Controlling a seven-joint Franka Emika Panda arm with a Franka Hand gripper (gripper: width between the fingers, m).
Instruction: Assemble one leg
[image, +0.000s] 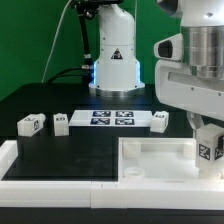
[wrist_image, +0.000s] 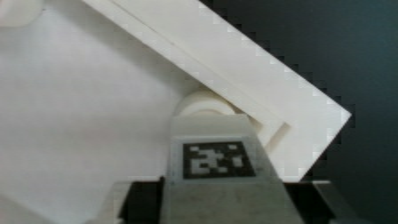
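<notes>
White plastic with a square tag, the leg (wrist_image: 217, 150) is clamped upright between the fingers of the hand (image: 208, 142), at a corner socket of the tabletop (image: 150, 160). Whether it touches the socket cannot be told. Three more legs (image: 30, 123) lie on the black surface (image: 45, 98) near the marker board (image: 112, 118).

Standing here I count four small tagged white blocks, each a leg (image: 30, 124) (image: 60, 123) (image: 160, 121) (image: 210, 152), one large white tabletop (image: 150, 160), one marker board (image: 112, 118) carrying four tags, one white rail (image: 50, 168) along the table's edge, and one robot arm (image: 112, 60) with one gripper (image: 207, 140).
</notes>
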